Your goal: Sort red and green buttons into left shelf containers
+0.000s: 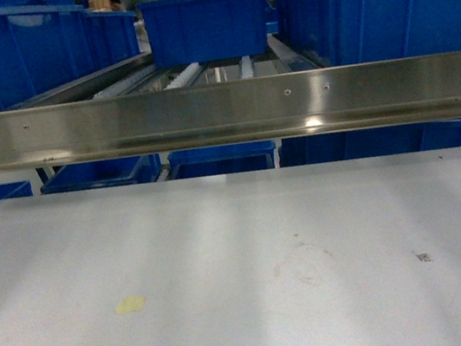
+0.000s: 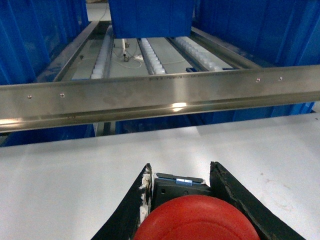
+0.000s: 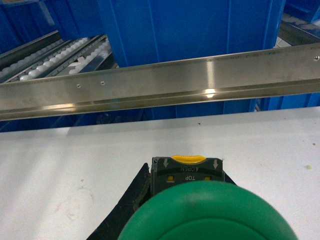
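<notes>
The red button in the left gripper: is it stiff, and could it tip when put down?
The red button looks rigid: hard cap, boxy dark body, so the fingers probably will not deform it. Its cap looks wider than the body, so it may be top-heavy and tip.

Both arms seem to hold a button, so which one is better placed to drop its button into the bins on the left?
Probably the left. Its gripper holds the red button and works on the side nearer the left bin.

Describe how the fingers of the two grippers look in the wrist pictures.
The left gripper has black fingers, long, tapering to the tips, with white scuffed patches on an inner edge. Of the right gripper, only one black, curved finger shows clearly. No cables show on the fingers.
</notes>
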